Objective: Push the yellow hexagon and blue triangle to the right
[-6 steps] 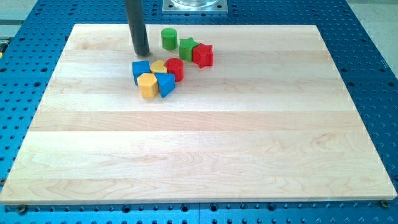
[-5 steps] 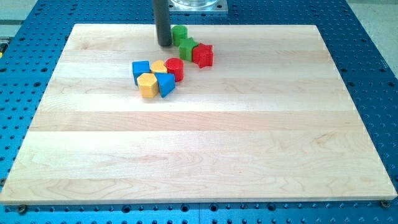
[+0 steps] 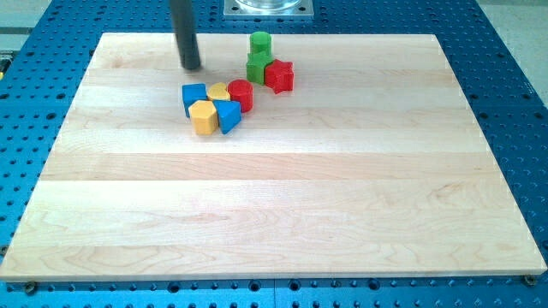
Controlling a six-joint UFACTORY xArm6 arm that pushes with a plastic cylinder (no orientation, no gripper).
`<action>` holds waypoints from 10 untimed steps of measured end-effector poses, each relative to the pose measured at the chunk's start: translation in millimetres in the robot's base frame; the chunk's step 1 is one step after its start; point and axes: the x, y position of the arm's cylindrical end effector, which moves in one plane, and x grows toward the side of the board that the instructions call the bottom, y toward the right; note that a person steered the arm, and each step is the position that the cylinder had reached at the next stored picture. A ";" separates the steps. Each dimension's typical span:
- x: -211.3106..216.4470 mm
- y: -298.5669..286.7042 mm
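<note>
Lower in view than my tip (image 3: pixel 190 67): yellow hexagon (image 3: pixel 203 116), blue triangle (image 3: pixel 228 115) (touching).

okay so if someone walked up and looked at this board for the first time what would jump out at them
Most likely the tight knot of blocks near the view's top, left of centre: a yellow hexagon and blue triangle in front, a blue cube, another yellow block and a red cylinder behind. Up and to their right sit a green cylinder, green star and red star. My tip stands behind the blue cube, apart from it.
</note>
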 end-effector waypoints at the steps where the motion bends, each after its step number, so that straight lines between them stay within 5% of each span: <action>1: 37.2 -21.4; 3: 112.9 -63.6; 4: 128.0 -38.8; 6: 118.4 40.2; 8: 118.4 21.7; 10: 118.4 132.2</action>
